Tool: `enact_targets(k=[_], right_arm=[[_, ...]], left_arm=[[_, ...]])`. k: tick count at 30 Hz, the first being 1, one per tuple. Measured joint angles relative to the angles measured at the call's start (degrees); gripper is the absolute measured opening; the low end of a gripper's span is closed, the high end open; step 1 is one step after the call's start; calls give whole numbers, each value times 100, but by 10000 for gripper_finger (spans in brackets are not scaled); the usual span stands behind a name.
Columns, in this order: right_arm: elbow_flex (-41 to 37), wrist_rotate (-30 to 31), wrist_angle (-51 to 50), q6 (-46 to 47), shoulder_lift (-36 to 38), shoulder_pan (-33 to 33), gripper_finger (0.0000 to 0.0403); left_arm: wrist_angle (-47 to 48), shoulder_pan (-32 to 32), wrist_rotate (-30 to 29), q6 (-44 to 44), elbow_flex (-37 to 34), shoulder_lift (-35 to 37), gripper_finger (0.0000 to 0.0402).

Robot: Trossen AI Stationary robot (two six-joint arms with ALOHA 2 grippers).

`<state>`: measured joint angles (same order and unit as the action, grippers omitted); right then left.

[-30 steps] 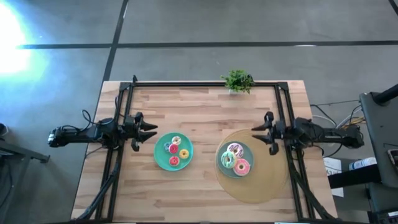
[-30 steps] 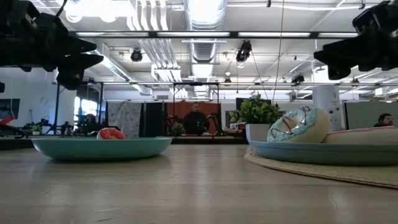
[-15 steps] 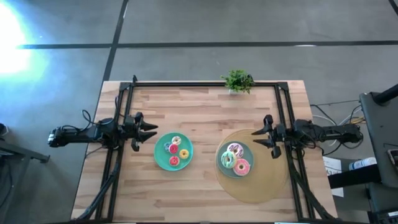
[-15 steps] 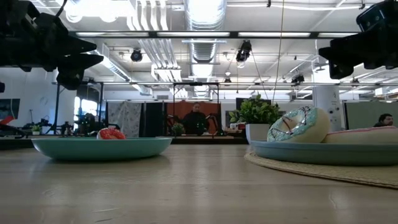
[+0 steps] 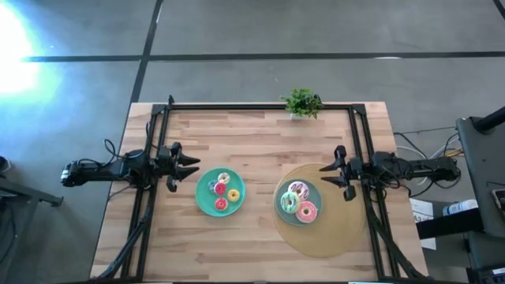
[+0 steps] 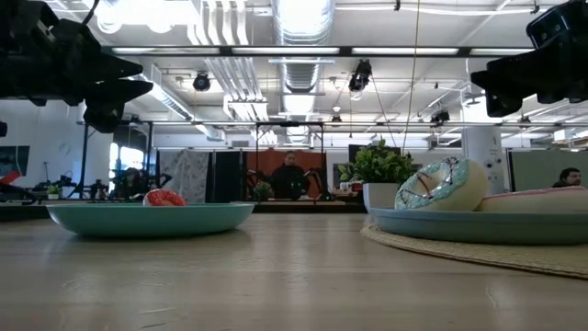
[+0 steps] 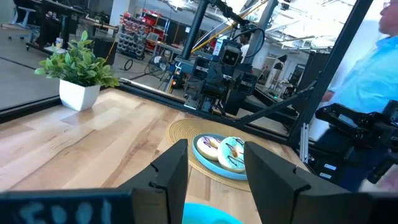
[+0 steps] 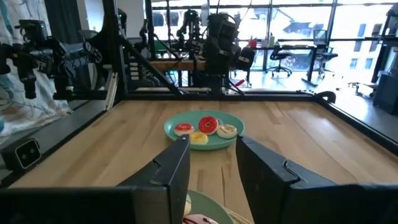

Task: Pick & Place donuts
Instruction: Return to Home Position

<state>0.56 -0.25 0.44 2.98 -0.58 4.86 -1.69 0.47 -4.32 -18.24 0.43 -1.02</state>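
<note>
Several donuts (image 5: 220, 192) lie on the left teal plate (image 5: 203, 199), red, yellow and white ones among them (image 8: 207, 123). Three more, white-purple, green and pink (image 5: 298, 200), rest on the right teal plate (image 5: 280, 207), which sits on a round woven mat (image 5: 339, 229). My left gripper (image 5: 196, 168) hovers open just left of the left plate, above the table (image 6: 110, 92). My right gripper (image 5: 322, 173) hangs open just right of the right plate, also raised (image 6: 496, 87). Neither holds anything (image 7: 214, 146) (image 8: 212, 142).
A small potted plant (image 5: 301, 103) stands at the far edge. A dark metal frame (image 5: 260, 106) runs along the far edge and both sides. Bare wood (image 5: 252, 142) lies between the plates and the plant. A person in a blue shirt (image 7: 373, 68) stands beyond the right side.
My right gripper has moved a little toward the table's near edge, staying open. The donuts and plates have kept their places.
</note>
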Motion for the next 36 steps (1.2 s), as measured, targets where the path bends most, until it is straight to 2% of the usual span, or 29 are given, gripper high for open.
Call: enact_targets(k=[13,36], right_arm=[[0,-2,-1,-2,0,0,132],[-2,-9,1,-2,0,-4,116]], left_arm=[[0,0,0,0,0,0,131],[2,-2,2,1,-2,1,131]])
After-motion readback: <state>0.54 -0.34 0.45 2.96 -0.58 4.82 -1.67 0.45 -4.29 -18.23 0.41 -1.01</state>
